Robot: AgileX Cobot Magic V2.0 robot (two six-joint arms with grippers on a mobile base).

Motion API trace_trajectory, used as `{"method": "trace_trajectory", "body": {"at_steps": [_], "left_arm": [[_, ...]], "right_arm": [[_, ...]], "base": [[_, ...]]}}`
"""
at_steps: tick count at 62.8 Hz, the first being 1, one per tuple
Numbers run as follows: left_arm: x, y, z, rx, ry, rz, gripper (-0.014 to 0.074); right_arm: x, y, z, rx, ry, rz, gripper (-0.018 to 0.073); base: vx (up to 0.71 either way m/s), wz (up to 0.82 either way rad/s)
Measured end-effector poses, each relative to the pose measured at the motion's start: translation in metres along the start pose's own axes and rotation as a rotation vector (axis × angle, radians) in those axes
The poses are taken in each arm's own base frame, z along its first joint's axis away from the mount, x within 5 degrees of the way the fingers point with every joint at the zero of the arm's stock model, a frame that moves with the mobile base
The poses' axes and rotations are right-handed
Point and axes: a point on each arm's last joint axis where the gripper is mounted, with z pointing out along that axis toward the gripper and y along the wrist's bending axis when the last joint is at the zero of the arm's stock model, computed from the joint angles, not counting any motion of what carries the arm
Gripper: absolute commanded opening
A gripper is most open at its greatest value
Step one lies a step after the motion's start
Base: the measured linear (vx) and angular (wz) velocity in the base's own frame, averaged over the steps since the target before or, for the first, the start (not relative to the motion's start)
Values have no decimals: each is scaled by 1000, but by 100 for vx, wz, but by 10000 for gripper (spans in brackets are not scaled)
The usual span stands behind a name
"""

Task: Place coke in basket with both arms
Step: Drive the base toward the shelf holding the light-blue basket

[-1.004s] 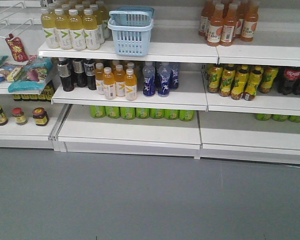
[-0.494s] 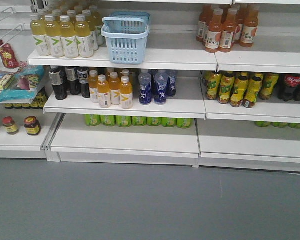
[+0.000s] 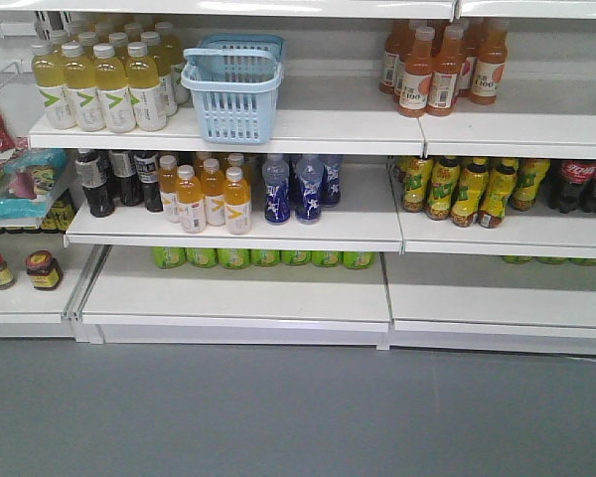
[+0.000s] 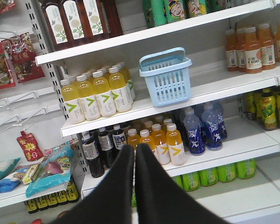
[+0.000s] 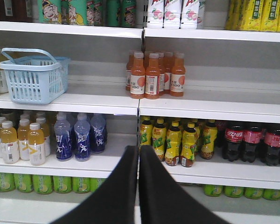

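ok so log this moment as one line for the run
stage: nothing grasped | left gripper: shut, empty | right gripper: shut, empty | basket: on shelf beside yellow bottles | coke: on shelf at right

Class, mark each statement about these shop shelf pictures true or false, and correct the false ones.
1. The basket stands on the same shelf as the yellow drink bottles. True.
2. The left pincer grips a bottle. False: it is shut with nothing in it.
3. The blue bottles stand one level above the basket. False: they stand one level below it.
4. The right pincer is shut. True.
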Motion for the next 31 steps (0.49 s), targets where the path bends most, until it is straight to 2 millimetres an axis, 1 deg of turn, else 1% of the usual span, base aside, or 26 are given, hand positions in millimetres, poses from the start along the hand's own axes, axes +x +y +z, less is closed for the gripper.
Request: {"method": "trace_trajectory", "body": {"at_steps": [31], "left_arm": [[0, 0, 0, 0, 0, 0, -6]], "right_arm": [[0, 0, 0, 0, 0, 0, -6]], "base": [[15, 2]]}}
